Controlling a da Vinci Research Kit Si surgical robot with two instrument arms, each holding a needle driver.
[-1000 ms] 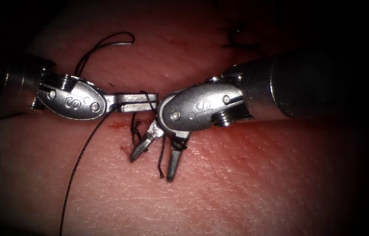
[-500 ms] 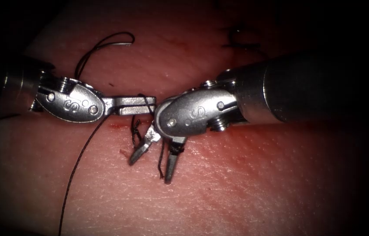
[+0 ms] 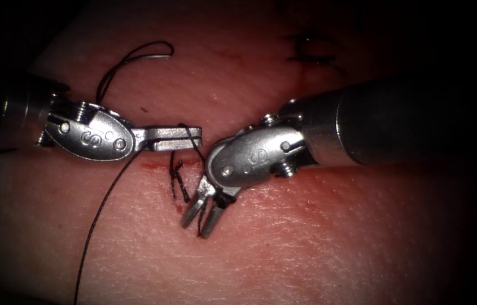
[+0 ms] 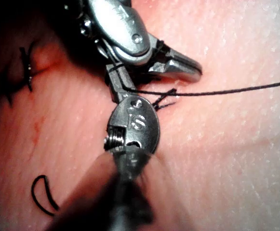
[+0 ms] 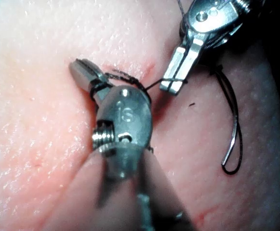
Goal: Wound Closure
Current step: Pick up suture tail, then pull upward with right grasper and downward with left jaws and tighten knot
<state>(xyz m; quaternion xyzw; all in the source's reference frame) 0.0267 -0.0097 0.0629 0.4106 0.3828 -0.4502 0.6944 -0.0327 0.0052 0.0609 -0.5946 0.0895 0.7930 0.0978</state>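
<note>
The tissue (image 3: 317, 243) was seen spread under both tools, with the cut (image 3: 162, 165) marked as a short red line just below the left tool's jaws. An older stitch (image 3: 309, 51) was seen far up on the tissue, well apart from the work.

The right tool (image 3: 203, 212) was brought in from the right, its jaws pointed down onto the tissue just right of the cut. A second ago these jaws were spread wide; they were now drawn nearly together, with a short dark thread end lying between them. Whether that thread was actually gripped could not be told.

The left tool (image 3: 177, 138) was laid level above the cut, its jaws pressed flat together and clenched on the thread (image 3: 100, 212). From this grip one strand was led down to the knot (image 3: 177, 168) at the cut, close beside the right tool's jaws, and a long strand was trailed away down and to the left across the tissue.

The needle (image 3: 153, 53) was left lying free on the tissue, up and to the left of the cut, close by the left tool's wrist, held by neither and not in the tissue. It was also seen lying loose in the right wrist view (image 5: 233, 144).
</note>
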